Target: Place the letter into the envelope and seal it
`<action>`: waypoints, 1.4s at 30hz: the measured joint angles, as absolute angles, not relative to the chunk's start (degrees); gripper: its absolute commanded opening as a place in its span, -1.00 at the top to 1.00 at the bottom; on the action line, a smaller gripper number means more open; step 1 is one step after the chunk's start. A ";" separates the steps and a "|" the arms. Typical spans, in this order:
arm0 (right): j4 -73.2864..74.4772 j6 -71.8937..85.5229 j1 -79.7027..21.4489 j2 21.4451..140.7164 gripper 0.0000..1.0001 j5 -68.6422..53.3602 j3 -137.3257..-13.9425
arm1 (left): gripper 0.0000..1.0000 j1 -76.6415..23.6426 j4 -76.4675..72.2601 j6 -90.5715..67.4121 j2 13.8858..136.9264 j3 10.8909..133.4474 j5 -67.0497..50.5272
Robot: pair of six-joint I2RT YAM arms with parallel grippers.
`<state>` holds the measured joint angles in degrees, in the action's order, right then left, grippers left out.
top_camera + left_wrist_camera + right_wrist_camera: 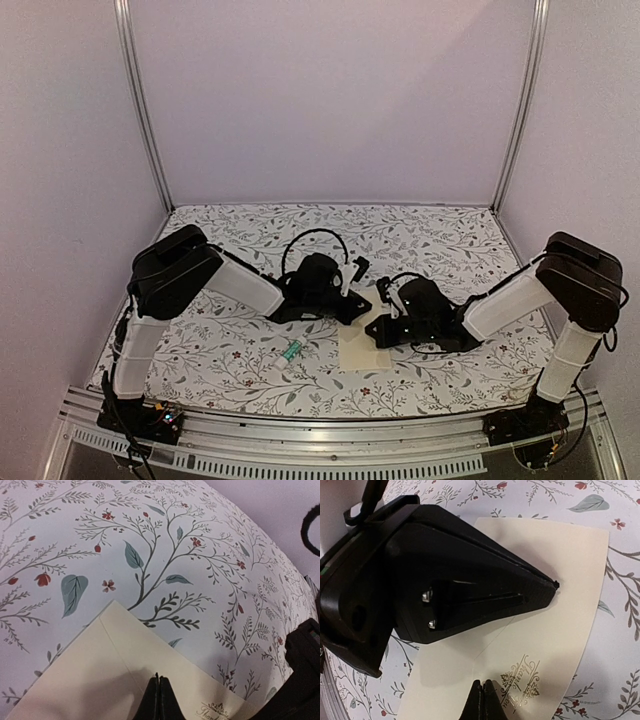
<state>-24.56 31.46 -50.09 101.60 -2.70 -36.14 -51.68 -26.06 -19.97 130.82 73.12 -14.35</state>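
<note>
Currently both arms reach inward over the floral-printed tablecloth and meet above a cream rectangular paper envelope, which lies flat near the middle of the table, toward the near edge and slightly right of centre. Left gripper: fingers clenched together, no gap between them, tips down on the envelope's face. From the right wrist camera its black wedge-shaped body comes to a point on the paper around mid-sheet. Right gripper: fingers likewise pressed tight against each other, tips on the envelope just beside a gold script emblem. I cannot tell whether either pair has any paper pinched between the pads; both look merely set on the surface. Faint diagonal crease lines run across the envelope in both wrist views. The two gripper heads sit close, left one on the far-left side of the envelope, right one on its right side. A small teal-and-white stick lies on the cloth left of the envelope, apart from it.
</note>
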 measured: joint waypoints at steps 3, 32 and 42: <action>-27.77 32.40 -50.30 100.77 1.00 -2.72 -33.32 | 1.00 -51.64 -26.04 -19.97 130.82 73.12 -14.44; -14.79 35.09 -57.56 91.42 1.00 2.42 -35.53 | 1.00 -51.62 -26.09 -19.94 130.19 72.20 -14.37; -14.37 33.41 -53.93 98.06 1.00 4.60 -38.79 | 1.00 -51.62 -26.09 -19.81 130.19 72.20 -14.39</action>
